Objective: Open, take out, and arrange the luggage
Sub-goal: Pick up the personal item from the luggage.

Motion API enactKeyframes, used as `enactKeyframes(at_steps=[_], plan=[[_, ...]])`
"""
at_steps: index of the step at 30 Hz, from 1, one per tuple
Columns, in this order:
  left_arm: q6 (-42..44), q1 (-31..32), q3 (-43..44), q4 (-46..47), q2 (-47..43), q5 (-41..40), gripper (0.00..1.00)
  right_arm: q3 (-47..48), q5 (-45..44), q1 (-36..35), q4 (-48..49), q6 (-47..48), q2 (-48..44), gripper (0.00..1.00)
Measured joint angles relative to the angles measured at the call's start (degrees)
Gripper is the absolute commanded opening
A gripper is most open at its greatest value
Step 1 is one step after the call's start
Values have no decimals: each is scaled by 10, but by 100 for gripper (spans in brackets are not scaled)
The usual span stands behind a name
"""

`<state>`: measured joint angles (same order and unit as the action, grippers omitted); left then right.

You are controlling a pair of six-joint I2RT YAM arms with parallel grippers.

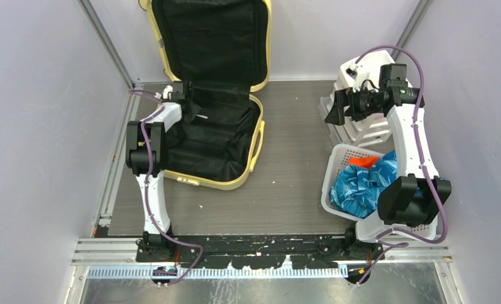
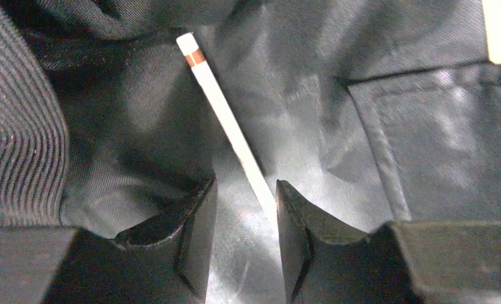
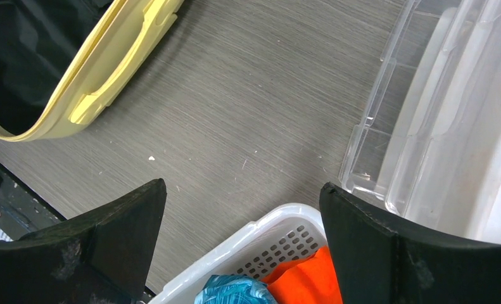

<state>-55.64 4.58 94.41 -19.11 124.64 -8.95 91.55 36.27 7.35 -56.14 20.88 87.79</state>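
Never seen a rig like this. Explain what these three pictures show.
The left arm and right arm are robots bolted at a table's near edge. The wide picture looks down from above and behind them; the other two come from a camera on each wrist. On the table are an open yellow suitcase, a white basket holding a blue bag and something orange, and stacked plastic bins. The left pincer is inside the suitcase, jaws apart around a thin white stick, not pinching it. The right pincer hangs wide open above the basket's edge, holding nothing.
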Motion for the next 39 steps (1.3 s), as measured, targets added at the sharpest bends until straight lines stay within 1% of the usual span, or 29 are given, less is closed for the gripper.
enactKeyframes(at_steps=[6, 8, 10, 11, 16, 22, 25, 28, 30, 33, 35, 37, 39], plan=[[-31, -11, 3, 30, 23, 14, 39, 0, 1, 0, 0, 0, 7, 95], [-41, -14, 7, 32, 27, 18, 35, 0, 1, 0, 0, 0, 7, 95], [-48, -16, 14, 35, 33, 21, 21, -1, 1, 0, 1, 0, 7, 94], [-52, -17, 16, 38, 36, 21, 17, -2, 1, 0, 1, 0, 7, 94], [-55, -17, 17, 47, 39, 23, 1, -2, 1, 2, 2, 0, 7, 94], [-52, -19, -2, 59, 24, 48, 0, -2, 1, 3, 2, 0, 7, 94], [-50, -23, -36, 67, -6, 92, 0, -2, 8, 3, 2, 2, 7, 94], [-43, -29, -85, 94, -54, 143, 0, -2, 37, 3, -7, 14, 7, 94], [-38, -32, -129, 132, -96, 189, 0, -2, 66, 3, -17, 23, 7, 94], [-42, -33, -202, 230, -158, 280, 0, -7, 119, 1, -25, 32, 7, 94], [-72, -32, -249, 330, -182, 340, 0, -17, 155, -5, -26, 35, 6, 94], [-123, -24, -288, 453, -188, 393, 0, -29, 186, -17, -28, 37, 6, 94], [-192, -3, -311, 596, -175, 429, 0, -45, 219, -44, -26, 27, 6, 93]])
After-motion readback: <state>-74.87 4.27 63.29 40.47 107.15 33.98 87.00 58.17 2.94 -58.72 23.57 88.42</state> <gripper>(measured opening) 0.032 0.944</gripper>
